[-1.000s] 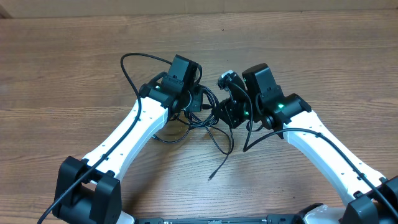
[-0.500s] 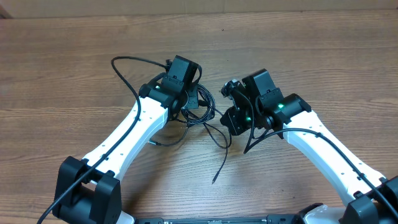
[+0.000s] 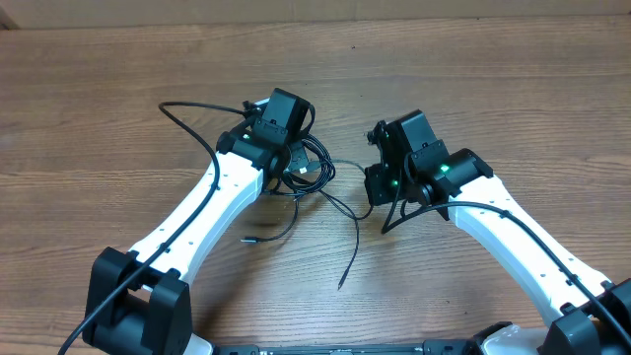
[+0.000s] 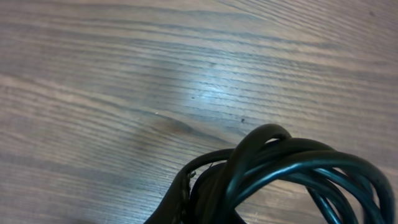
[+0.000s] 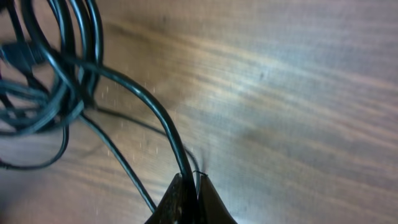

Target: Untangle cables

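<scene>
arms drawn apart, knot starting to open

since a second ago my two wrists have pulled away from each other, the left one sliding left and the right one backing off to the right, and the cables (image 3: pixel 314 176) between them have spread from a tight clump into a looser tangle; the big loop (image 3: pixel 187 110) has swung further left and a plug (image 3: pixel 246 238) now lies out on the table (image 3: pixel 493 89)

the tangle sits mid-table, just right of my left wrist, with one loose tail (image 3: pixel 347 264) trailing toward me

my left gripper (image 4: pixel 186 204) is pinched shut on the coiled part of the bundle, several turns bulging out past the tips. my right gripper (image 5: pixel 189 190) is closed on a single strand (image 5: pixel 140 99) that runs back up into the coil

these cords look light, limp and rather slick, so i judge they will slide through each other with a gentle pull but cinch tighter if yanked. best held on a bare length close to a crossing, not at the plugs

left arm reaches in from the near left, wrist tipped down over the bundle; right arm comes from the near right, wrist turned inward and held well above the wood
</scene>
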Tool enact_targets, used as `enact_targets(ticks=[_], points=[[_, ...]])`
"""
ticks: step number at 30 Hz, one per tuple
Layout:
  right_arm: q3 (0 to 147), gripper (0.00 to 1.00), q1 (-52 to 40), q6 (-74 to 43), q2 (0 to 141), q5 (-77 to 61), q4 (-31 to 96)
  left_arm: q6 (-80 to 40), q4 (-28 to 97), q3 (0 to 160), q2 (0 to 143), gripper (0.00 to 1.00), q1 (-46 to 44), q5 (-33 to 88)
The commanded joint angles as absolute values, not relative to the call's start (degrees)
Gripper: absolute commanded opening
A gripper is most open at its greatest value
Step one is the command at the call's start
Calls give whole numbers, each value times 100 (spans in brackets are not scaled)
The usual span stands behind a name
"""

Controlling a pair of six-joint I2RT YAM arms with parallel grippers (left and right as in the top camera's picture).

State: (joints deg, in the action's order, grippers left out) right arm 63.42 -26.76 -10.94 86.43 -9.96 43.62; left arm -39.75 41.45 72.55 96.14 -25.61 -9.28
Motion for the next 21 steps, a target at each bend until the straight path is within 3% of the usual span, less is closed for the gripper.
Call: enact_targets(ticks=[1, 5, 11, 16, 21], points=[[6418, 4, -2694, -1192, 8617, -1173, 3964, -2495, 4040, 7358, 9633, 4, -2480, -211], [6420, 4, -2676, -1153, 8615, -2250, 2993, -1173, 4062, 7354, 9633, 4, -2480, 825], [6420, 4, -2375, -1581, 8604, -2425, 2292, -1059, 4163, 7269, 9638, 4, -2477, 416], [6420, 4, -1852, -2467, 8604, -1431, 2805, -1999, 4145, 7074, 9655, 4, -2477, -475], [6420, 4, -1367, -2727, 8604, -1197, 3352, -3739, 4180, 6847, 9765, 4, -2467, -1448]])
